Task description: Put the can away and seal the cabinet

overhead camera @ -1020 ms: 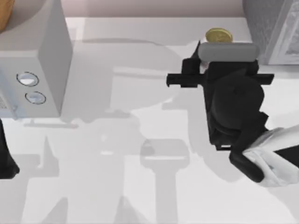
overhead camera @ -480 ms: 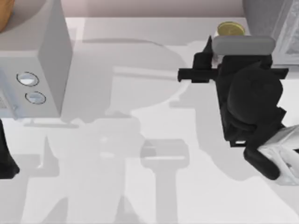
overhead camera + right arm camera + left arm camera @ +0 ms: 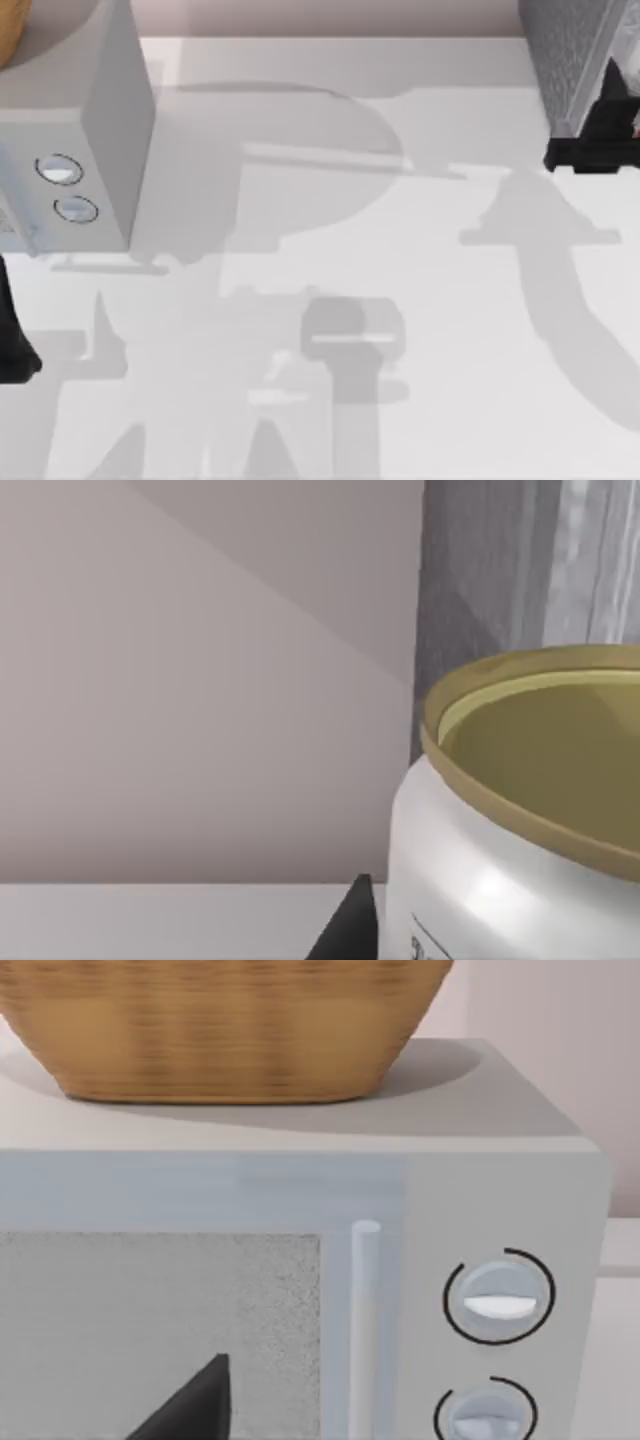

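The can (image 3: 520, 840), white with a dull gold rim, fills the near side of the right wrist view, and one dark fingertip (image 3: 350, 925) presses against its side. My right gripper (image 3: 612, 110) is shut on it at the far right edge of the top view, hard up against the grey speckled cabinet (image 3: 570, 60). The cabinet's wall (image 3: 480, 590) rises just behind the can. My left arm (image 3: 12, 345) is parked at the left edge of the table.
A pale microwave (image 3: 90, 150) with two round knobs (image 3: 497, 1300) stands at the back left. A woven basket (image 3: 220, 1030) sits on top of it. The white table (image 3: 330, 260) stretches between the microwave and the cabinet.
My right gripper has carried the can to the right and towards the back, up to the cabinet. The can's gold top has gone from the top view. The left arm has stayed still.
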Tool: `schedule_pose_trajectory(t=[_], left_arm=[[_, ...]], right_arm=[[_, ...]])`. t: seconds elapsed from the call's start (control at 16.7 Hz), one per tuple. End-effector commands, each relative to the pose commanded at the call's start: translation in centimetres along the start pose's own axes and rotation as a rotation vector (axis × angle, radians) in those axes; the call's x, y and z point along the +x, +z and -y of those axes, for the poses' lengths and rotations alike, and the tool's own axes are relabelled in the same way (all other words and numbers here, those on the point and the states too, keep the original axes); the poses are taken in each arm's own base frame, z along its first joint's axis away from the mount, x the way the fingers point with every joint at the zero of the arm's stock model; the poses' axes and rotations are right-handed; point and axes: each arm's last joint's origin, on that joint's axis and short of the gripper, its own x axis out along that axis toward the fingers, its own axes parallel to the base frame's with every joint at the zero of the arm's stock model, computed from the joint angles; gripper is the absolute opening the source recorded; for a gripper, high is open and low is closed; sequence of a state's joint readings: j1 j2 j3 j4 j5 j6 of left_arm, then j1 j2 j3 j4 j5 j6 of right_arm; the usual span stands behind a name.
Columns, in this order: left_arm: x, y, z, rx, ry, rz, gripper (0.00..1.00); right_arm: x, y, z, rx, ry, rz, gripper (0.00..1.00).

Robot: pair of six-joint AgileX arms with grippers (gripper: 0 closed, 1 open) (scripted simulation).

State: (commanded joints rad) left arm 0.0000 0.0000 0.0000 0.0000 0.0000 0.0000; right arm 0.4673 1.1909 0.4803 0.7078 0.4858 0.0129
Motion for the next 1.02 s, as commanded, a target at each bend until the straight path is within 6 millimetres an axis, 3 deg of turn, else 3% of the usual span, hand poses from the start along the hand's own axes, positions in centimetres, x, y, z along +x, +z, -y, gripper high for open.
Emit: schedule_pose_trajectory(t=[0.18,0.42,0.72,1.02], left_arm=[[0.0,0.0,0.0,0.0,0.0,0.0,1.0],[0.0,0.0,0.0,0.0,0.0,0.0,1.0],[0.0,0.0,0.0,0.0,0.0,0.0,1.0],[0.0,0.0,0.0,0.0,0.0,0.0,1.0]], right_arm=[[-3.3,0.3,3.8,-0.001,0.001,-0.002,0.0],[-7.7,-1.3,7.4,-0.001,0.002,-0.004,0.0],[-11.1,-4.7,9.5,0.001,0.006,-0.005,0.0],[-12.1,-6.9,10.1,0.002,0.008,-0.004,0.0]])
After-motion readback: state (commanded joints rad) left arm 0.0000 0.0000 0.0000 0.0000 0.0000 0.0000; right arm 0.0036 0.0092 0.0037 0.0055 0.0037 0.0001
